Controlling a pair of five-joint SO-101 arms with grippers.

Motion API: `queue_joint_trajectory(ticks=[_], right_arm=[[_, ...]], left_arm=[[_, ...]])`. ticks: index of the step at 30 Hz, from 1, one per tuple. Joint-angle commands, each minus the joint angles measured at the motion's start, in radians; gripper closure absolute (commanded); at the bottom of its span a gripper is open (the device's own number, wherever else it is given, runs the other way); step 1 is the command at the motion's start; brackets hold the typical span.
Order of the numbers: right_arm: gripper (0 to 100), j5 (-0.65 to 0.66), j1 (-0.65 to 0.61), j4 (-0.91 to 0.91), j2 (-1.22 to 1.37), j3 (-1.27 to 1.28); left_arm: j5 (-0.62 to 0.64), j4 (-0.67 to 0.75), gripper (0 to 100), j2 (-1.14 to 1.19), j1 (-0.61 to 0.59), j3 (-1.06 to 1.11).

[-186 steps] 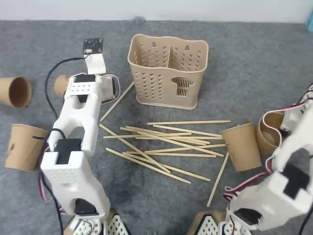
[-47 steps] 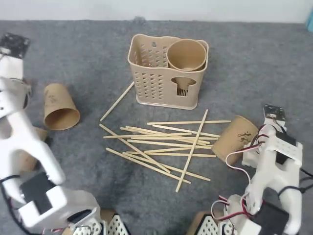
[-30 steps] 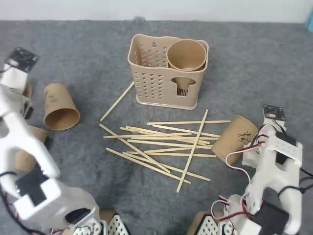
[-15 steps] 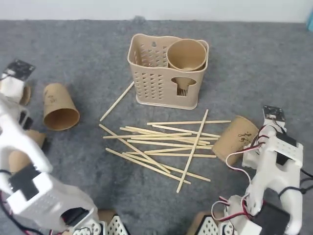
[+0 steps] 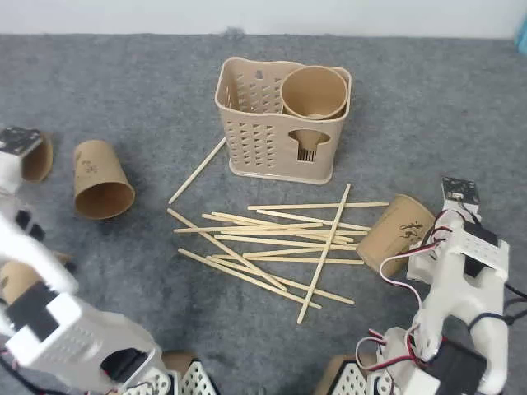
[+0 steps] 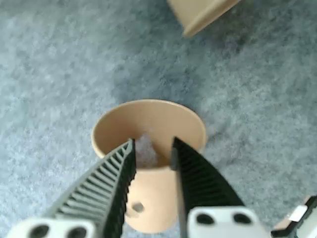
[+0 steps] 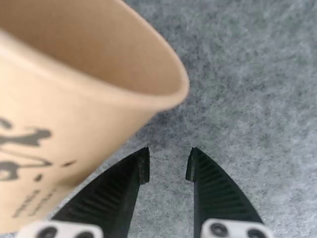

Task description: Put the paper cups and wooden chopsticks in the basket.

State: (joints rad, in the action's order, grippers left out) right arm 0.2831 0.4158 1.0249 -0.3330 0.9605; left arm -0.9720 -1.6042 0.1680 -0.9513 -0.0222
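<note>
The tan basket (image 5: 247, 70) stands at the back centre with one paper cup (image 5: 314, 90) upright in its right compartment. Several wooden chopsticks (image 5: 272, 239) lie scattered in front of it. My left gripper (image 6: 152, 148) is open, its tips at the rim of a cup (image 6: 148, 126) that lies with its mouth toward the camera. My right gripper (image 7: 167, 158) is open just past the rim of another tipped cup (image 7: 74, 74), with bare carpet between its fingers. That cup (image 5: 397, 232) lies at the right end of the chopsticks.
Another cup (image 5: 100, 177) lies on its side at the left, and one more (image 5: 37, 158) at the far left edge. A cup (image 5: 15, 280) is half hidden by the left arm (image 5: 58, 329). One chopstick (image 5: 198, 170) lies apart beside the basket.
The left arm has swung along the left edge toward the front and come to a cup. The right arm has moved down beside its cup.
</note>
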Motion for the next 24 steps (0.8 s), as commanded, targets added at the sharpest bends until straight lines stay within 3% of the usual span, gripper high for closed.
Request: queue_joint_trajectory(ticks=[1, 5, 11, 18, 24], right_arm=[[85.9, 0.014, 0.001, -0.016, -0.018, -0.005], [85.9, 0.014, 0.001, -0.016, -0.018, -0.005], [85.9, 0.014, 0.001, -0.016, -0.018, -0.005], [85.9, 0.014, 0.001, -0.016, -0.018, -0.005], [85.9, 0.014, 0.001, -0.015, -0.018, -0.005]], left_arm=[[-0.083, -0.078, 91, -0.075, -0.068, -0.056], [-0.261, -0.152, 91, -0.120, -0.160, -0.051], [-0.284, -0.150, 91, -0.133, -0.278, -0.051], [-0.451, -0.150, 91, -0.137, -0.439, -0.051], [-0.459, -0.150, 91, -0.144, -0.482, -0.058]])
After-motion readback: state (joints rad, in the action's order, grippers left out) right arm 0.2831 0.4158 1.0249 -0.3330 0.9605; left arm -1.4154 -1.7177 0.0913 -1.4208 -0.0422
